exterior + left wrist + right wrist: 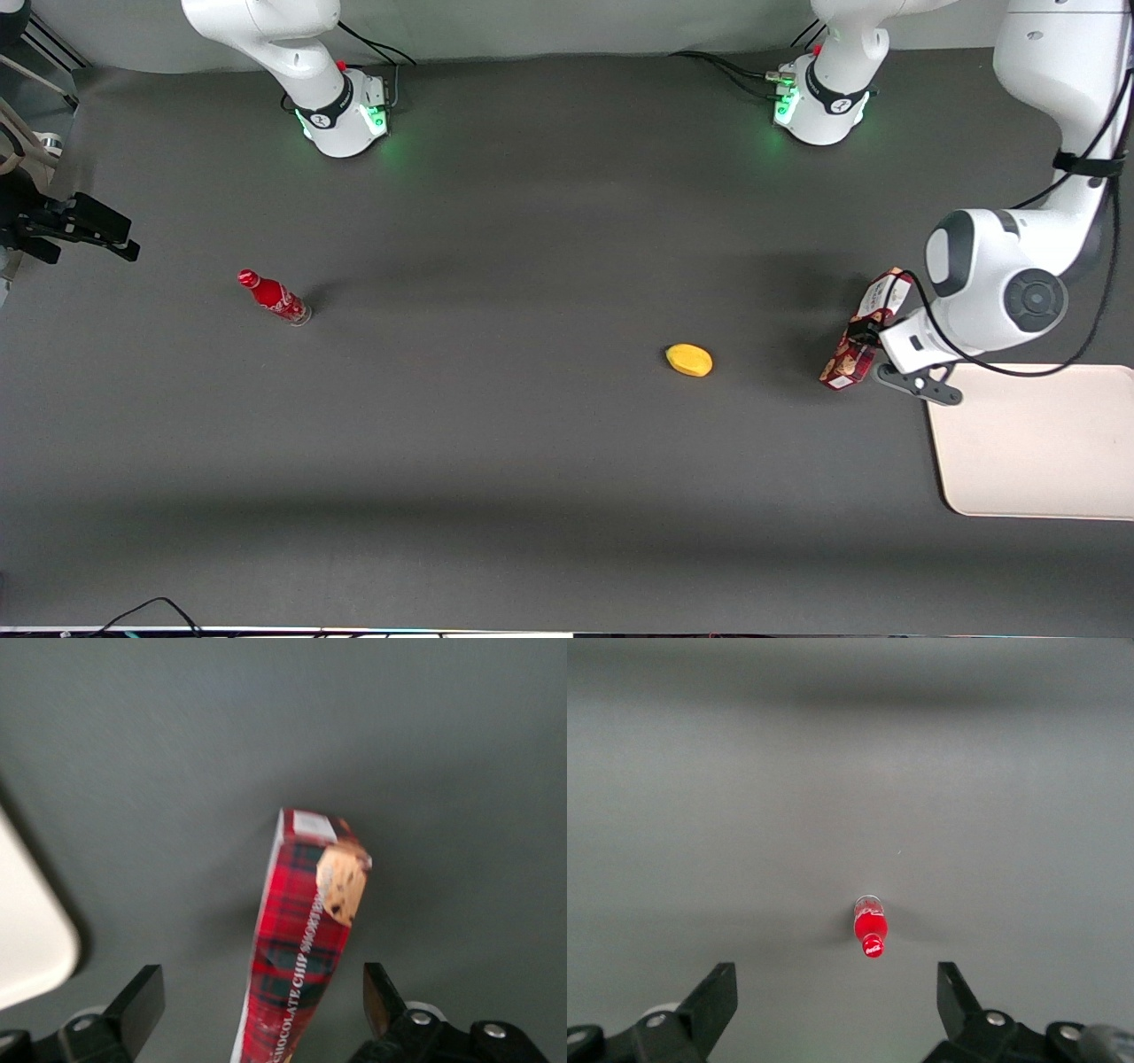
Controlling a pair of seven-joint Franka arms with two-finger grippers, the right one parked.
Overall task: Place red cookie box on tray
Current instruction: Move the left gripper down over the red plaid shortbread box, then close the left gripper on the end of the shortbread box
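the left wrist view alone shows the plaid print and white lettering on the red cookie box [297, 943]; the front view alone shows the yellow fruit [689, 360].

gripper [864, 335] state: fingers [133, 1005] spread wide in the wrist view, the box standing between them with a gap on each side; no contact visible there. the front view places the gripper at the mid-length of the box.

box: long, narrow, dark-red tartan carton, round brown cookie printed near its end, white label panel on the end face. it stands tilted, just beside the tray's corner, not on it.

surface: dark grey table [496, 443] mat, two arm bases [345, 111] at the edge farthest from the front camera. the bottle lies toward the parked arm's end.
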